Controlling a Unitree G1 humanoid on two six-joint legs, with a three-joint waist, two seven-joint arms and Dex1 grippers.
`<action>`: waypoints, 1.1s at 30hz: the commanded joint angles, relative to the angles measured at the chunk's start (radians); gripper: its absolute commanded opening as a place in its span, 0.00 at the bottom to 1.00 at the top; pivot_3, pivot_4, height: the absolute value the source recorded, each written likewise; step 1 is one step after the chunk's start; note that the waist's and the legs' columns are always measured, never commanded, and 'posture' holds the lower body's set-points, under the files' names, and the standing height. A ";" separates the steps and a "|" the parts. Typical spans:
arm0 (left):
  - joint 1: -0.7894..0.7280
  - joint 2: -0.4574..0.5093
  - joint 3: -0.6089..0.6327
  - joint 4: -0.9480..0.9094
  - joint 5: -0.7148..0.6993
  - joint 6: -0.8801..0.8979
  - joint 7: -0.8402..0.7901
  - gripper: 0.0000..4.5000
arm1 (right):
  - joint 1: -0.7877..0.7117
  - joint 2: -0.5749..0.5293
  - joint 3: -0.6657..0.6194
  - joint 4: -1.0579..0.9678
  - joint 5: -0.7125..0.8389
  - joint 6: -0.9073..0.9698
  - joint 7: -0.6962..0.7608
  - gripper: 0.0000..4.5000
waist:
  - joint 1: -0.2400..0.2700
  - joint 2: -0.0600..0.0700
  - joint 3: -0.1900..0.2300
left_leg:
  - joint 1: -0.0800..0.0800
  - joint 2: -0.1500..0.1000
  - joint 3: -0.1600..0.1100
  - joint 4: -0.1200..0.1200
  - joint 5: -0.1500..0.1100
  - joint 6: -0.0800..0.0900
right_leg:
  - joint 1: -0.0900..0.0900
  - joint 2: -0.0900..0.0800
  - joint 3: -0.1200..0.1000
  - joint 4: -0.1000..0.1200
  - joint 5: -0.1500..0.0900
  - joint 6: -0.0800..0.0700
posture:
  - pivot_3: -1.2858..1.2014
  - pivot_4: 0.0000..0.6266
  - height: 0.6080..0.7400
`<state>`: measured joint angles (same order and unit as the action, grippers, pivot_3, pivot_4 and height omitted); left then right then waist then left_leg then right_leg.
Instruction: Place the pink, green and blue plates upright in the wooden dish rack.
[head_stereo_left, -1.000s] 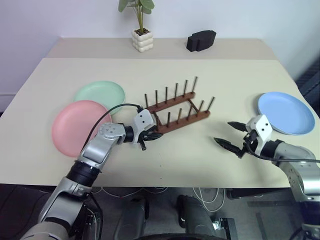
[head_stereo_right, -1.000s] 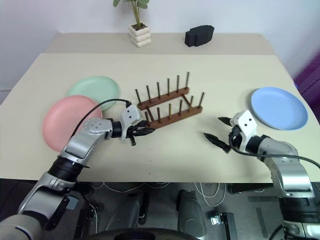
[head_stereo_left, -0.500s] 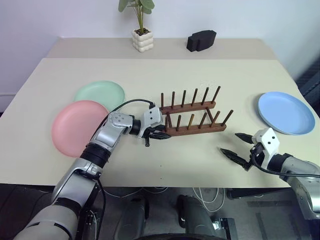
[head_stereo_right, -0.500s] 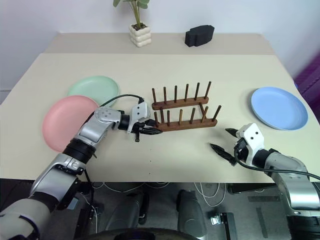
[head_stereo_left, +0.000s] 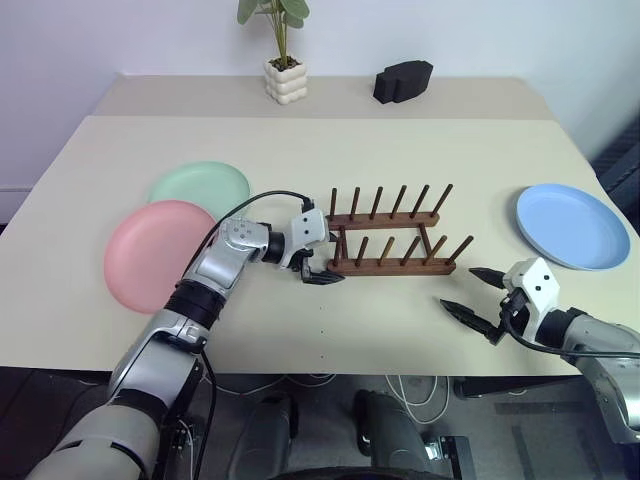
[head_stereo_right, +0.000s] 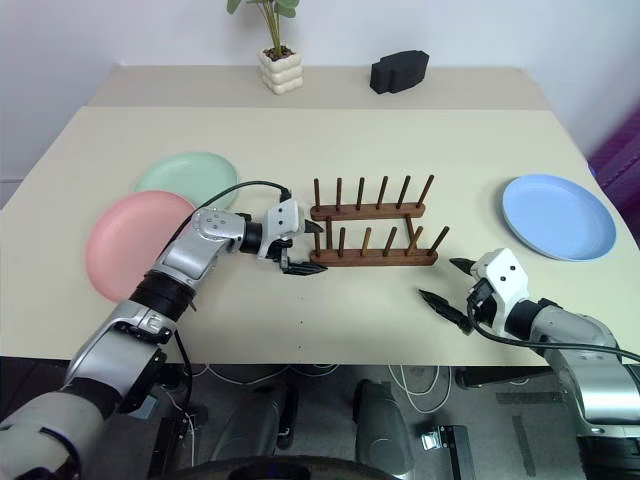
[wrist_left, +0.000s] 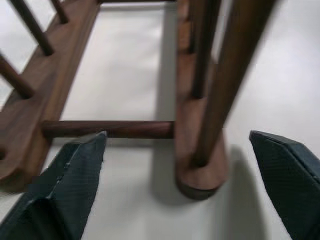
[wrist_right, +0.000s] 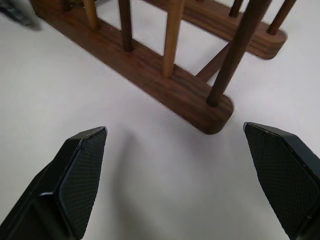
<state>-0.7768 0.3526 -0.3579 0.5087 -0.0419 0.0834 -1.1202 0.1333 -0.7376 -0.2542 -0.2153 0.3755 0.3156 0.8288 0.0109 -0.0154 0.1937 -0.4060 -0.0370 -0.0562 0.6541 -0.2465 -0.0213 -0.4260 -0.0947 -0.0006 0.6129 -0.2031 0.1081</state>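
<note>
While open, left hand (head_stereo_left: 322, 262) straddles rack (head_stereo_left: 395, 250) end | right hand (head_stereo_left: 474, 292) low

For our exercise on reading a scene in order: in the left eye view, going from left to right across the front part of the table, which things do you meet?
pink plate → left gripper → wooden dish rack → right gripper → blue plate

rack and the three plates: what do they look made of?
Rack: dark brown wood, smooth finish; grain shows on the rails up close. Pink plate, green plate, blue plate: matte, no glare, plain colour; probably plastic or a fibre composite, can't tell which.
</note>
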 joint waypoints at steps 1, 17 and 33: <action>0.024 0.026 0.049 -0.098 -0.014 0.062 0.027 1.00 | 0.015 -0.021 -0.039 -0.024 0.010 -0.008 0.017 0.88 | -0.001 0.000 0.000 | 0.000 0.000 0.000 0.000 0.000 0.000 | 0.000 0.000 0.000 0.000 0.000 0.000 | 0.52 0.24 0.97; 0.230 0.120 0.042 -0.553 -0.109 0.385 0.015 0.01 | -0.063 -0.008 0.056 0.013 -0.028 -0.013 0.056 0.00 | 0.000 0.000 0.000 | 0.000 0.001 0.000 0.001 0.000 0.000 | 0.001 0.000 0.000 0.000 -0.002 -0.003 | 0.52 0.24 0.97; 0.233 0.014 -0.044 -0.416 0.059 0.295 0.255 0.01 | -0.215 0.035 0.182 0.160 -0.190 -0.077 -0.058 0.00 | 0.001 0.001 -0.001 | 0.000 0.000 -0.001 0.005 0.000 0.000 | 0.003 0.000 0.000 0.001 -0.001 -0.002 | 0.52 0.24 0.97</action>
<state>-0.5373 0.3672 -0.4088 0.0662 -0.0140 0.3812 -0.8986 -0.0660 -0.7127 -0.0764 -0.0653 0.1995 0.2668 0.7851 0.0122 -0.0146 0.1926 -0.4053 -0.0372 -0.0569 0.6594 -0.2468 -0.0209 -0.4227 -0.0949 -0.0008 0.6137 -0.2046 0.1059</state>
